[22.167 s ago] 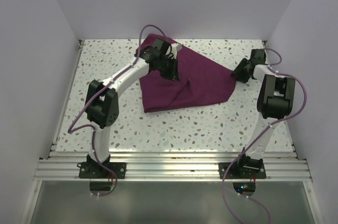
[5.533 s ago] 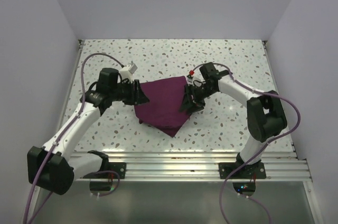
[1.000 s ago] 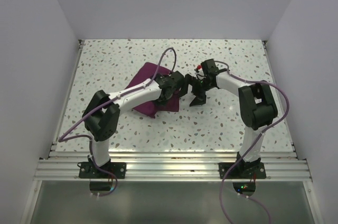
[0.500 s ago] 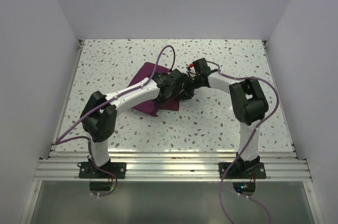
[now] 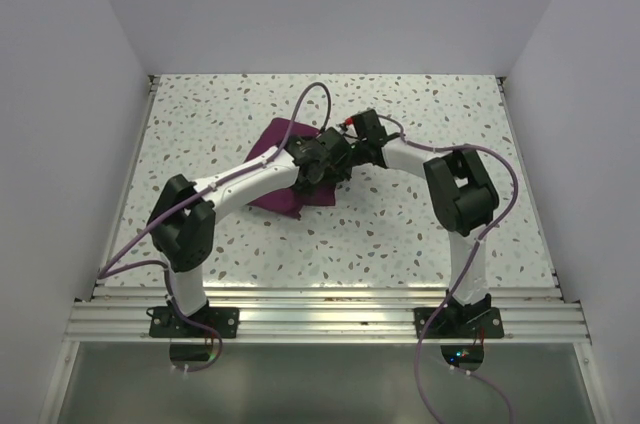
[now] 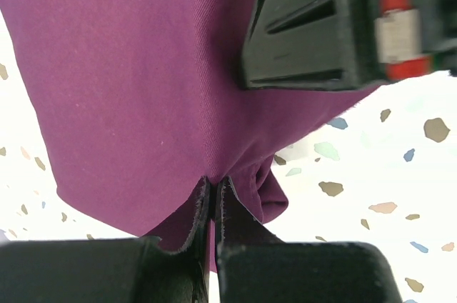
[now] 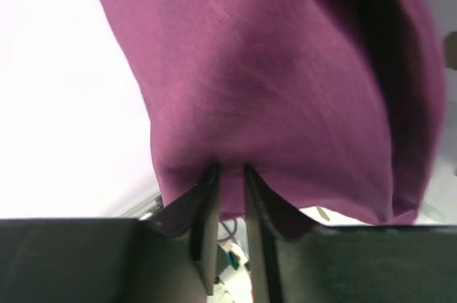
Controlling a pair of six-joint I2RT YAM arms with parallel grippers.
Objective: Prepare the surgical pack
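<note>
The surgical pack (image 5: 283, 137), a maroon drape folded into a compact bundle, is lying left of centre on the speckled table (image 5: 420, 234). The left gripper (image 6: 212, 206) is pinching a fold at the bundle's right edge, jaws closed on the cloth. The right gripper (image 7: 230, 174) is working just beside it, its jaws likewise clamping a fold of the same drape. Assessment: a folding step is in hand, both arms gripping one edge. The next move is calling for a coordinated carry across the bundle, laying that edge flat before either jaw lets go.
</note>
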